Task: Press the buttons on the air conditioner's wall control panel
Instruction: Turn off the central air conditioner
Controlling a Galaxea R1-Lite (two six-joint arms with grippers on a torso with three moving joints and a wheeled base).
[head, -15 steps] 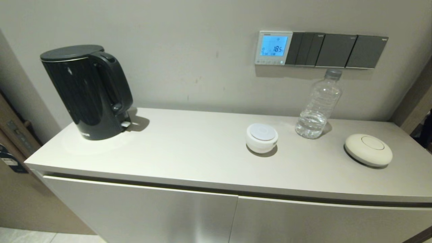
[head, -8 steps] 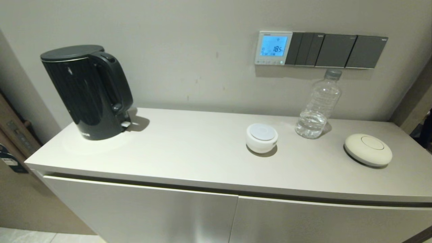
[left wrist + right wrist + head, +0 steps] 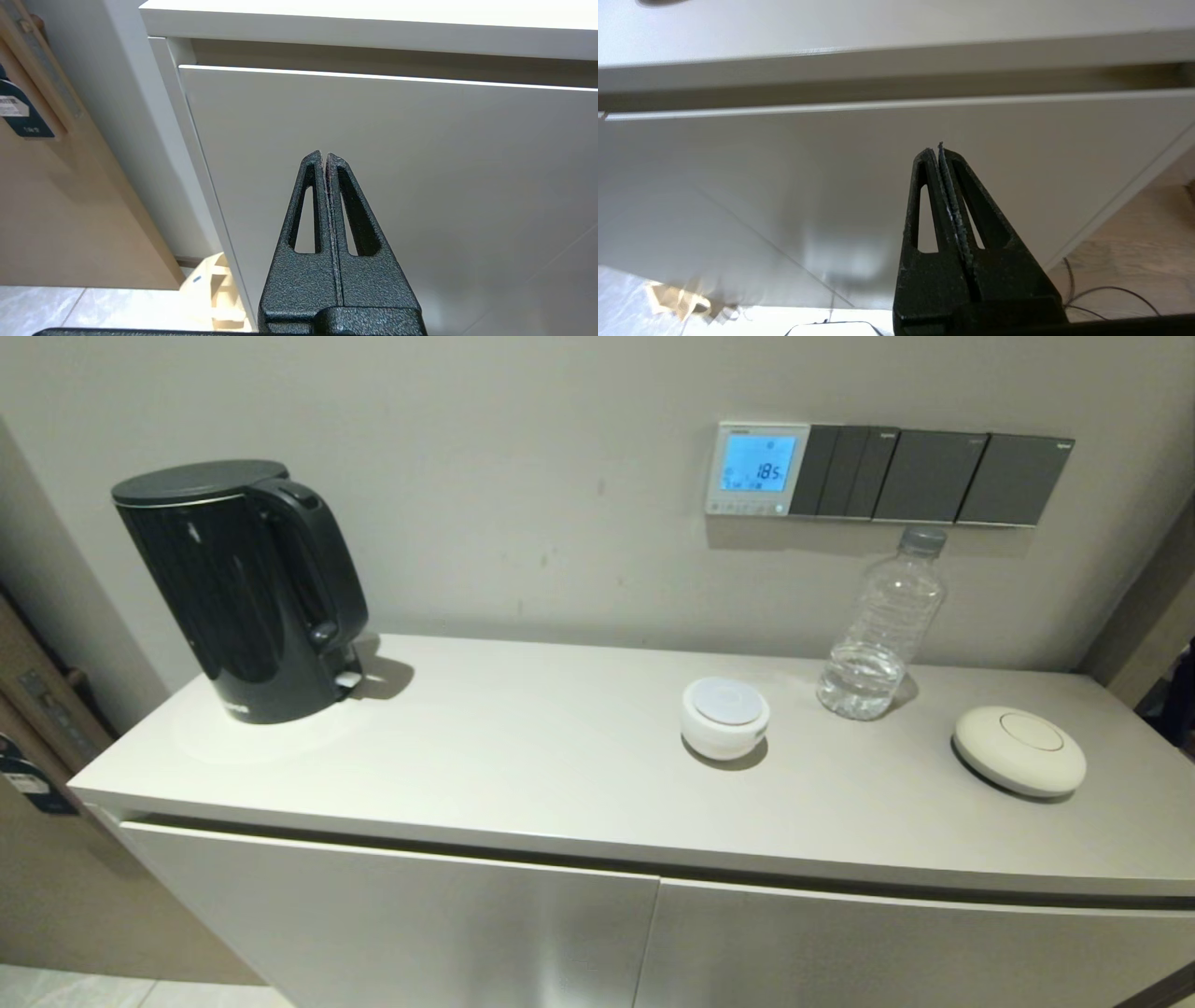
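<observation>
Still nothing touching the wall control panel (image 3: pixel 756 469), glowing blue above the water bottle (image 3: pixel 881 627). Left gripper (image 3: pixel 325 156) and right gripper (image 3: pixel 940 150) low before the cabinet doors, jaws pressed together. Risky reach ahead: could topple that bottle, or miss the buttons (image 3: pixel 745 508) and hit the grey switches (image 3: pixel 934 476).

From the head I look forward and down on the counter (image 3: pixel 523 775) and the wall behind it. My left wrist camera sits low, close before the cabinet door (image 3: pixel 397 186), facing it slightly downward. The right wrist camera does likewise. All three views share the counter's front edge.
</observation>
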